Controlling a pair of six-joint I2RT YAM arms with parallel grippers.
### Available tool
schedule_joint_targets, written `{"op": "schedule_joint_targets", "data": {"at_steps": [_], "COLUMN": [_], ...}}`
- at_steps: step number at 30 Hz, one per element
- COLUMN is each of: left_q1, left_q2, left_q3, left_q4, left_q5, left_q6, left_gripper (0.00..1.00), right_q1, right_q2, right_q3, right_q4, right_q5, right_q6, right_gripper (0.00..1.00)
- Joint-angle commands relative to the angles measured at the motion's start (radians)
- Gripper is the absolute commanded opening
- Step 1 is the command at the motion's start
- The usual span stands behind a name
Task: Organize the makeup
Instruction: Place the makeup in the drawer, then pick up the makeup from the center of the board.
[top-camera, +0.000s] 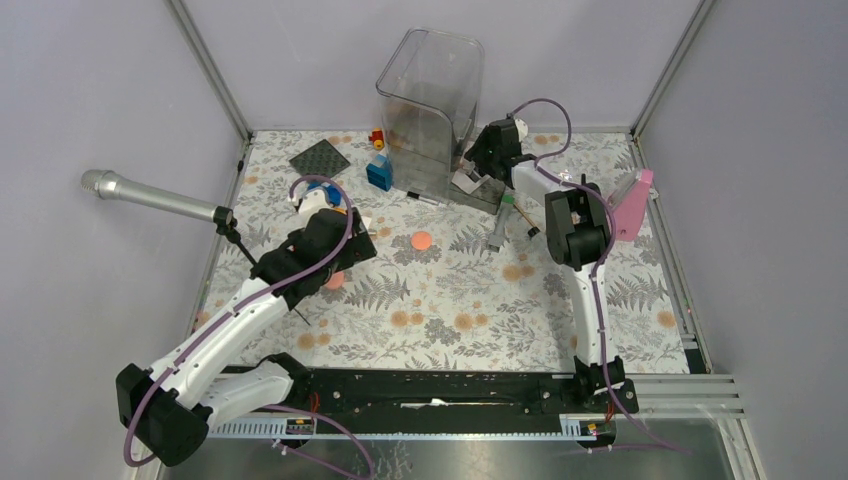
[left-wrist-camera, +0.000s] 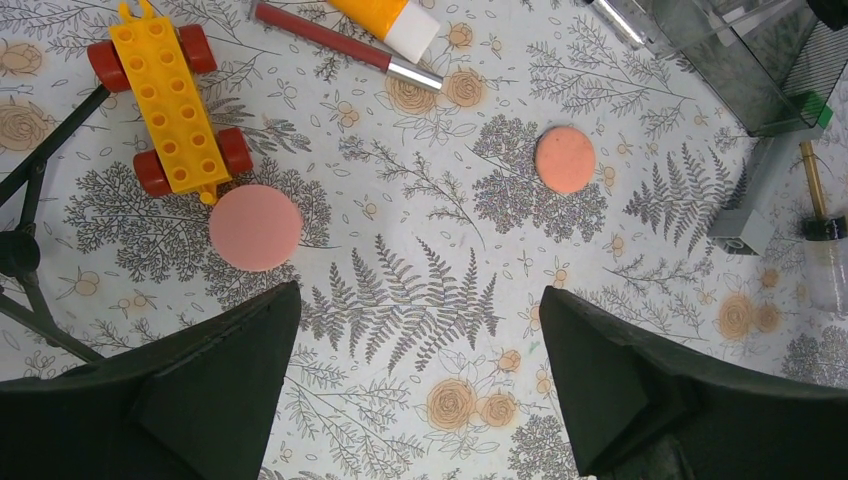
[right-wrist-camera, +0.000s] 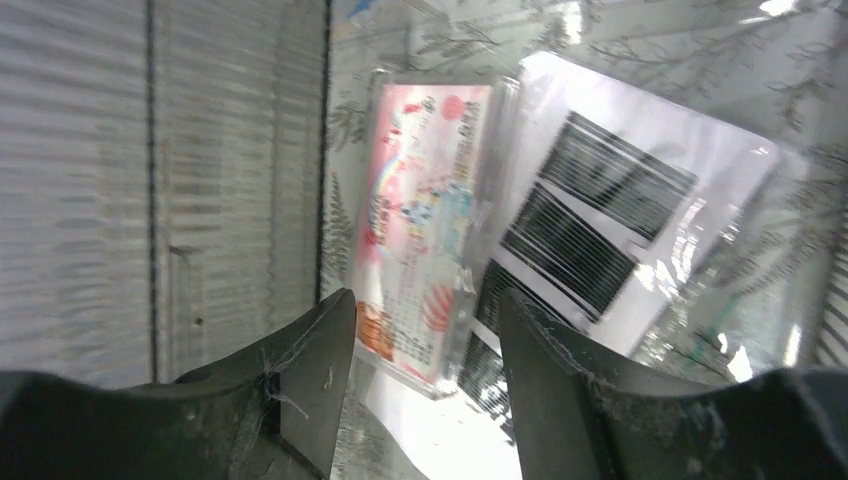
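Coral discs (left-wrist-camera: 255, 227): two | palettes (right-wrist-camera: 420, 230): two | left gripper (left-wrist-camera: 418, 295) jaws wide, empty | right gripper (right-wrist-camera: 425, 300) jaws parted

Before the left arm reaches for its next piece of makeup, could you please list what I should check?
1. Left gripper open and empty: ok, jaws wide apart, nothing between them.
2. Lone coral disc lying free: ok, bare cloth all round it.
3. Other coral disc clear of the yellow toy car: not ok, the car's end is at its rim.
4. Microphone stand clear of the left gripper: not ok, its legs stand close beside it.
5. Right gripper off the pink palette: cannot tell, jaws apart, yet the palette's corner sits between the tips.
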Motion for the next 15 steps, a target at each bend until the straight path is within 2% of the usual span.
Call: {"op": "schedule_joint_targets", "data": {"at_steps": [1, 7, 15], "left_q1": [0.013, 0.020, 0.022], "left_q2": [0.004, 0.028, 0.067], "left_q3": [0.004, 0.011, -0.033], "left_q4": [0.008, -0.020, -0.046], "left_q5": [-0.038, -0.074, -0.157], "left_q6": [0.018, 0.000, -0.104], "left_gripper": [0.99, 0.99, 0.99], "right_q1": [0.001, 0.001, 0.001], "right_q2": [-0.132, -0.299, -0.612], "right_q3": [-0.053, -0.184, -0.473], "right_q4": [0.003, 0.006, 0.034], "right_q5": [0.074, 0.148, 0.193], "right_q6": [-0.080, -0.170, -0.202], "right_gripper": [0.62, 0.64, 0.66]}}
